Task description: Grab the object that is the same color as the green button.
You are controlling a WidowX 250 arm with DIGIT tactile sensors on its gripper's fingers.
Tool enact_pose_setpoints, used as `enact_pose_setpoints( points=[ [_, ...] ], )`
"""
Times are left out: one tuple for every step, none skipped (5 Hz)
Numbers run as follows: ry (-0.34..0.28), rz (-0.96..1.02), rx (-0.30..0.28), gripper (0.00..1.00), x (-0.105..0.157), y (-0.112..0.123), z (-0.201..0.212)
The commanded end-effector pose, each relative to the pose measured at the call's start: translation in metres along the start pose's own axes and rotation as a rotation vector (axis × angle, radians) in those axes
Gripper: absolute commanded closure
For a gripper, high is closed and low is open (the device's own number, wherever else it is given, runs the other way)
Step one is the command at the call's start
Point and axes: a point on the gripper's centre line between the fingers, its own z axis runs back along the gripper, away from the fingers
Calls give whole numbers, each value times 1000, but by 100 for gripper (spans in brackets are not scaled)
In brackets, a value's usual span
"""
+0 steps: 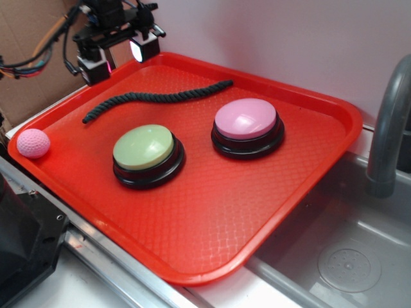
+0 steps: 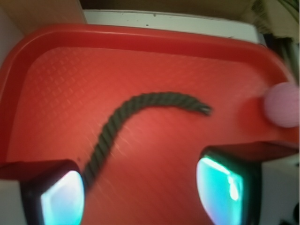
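A long dark green twisted rope lies curved across the back of the red tray; in the wrist view the rope runs from near the left finger up and to the right. The pale green button on its black base stands in front of the rope. My gripper hangs above the tray's back left corner, open, with nothing between its fingers. Seen from the wrist, the gripper is over bare tray, and the rope passes just beside the left pad.
A pink-topped button stands to the right of the green one. A small pink ball rests against the tray's left rim. A steel sink with a grey faucet lies to the right. Cardboard stands behind the arm.
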Motion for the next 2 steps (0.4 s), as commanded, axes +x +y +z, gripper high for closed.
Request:
enact_pose_setpoints(
  points=[
    [-87,178,-54,0,6,-12,-21],
    [-110,200,-36,0,4,-17,-37]
  ],
)
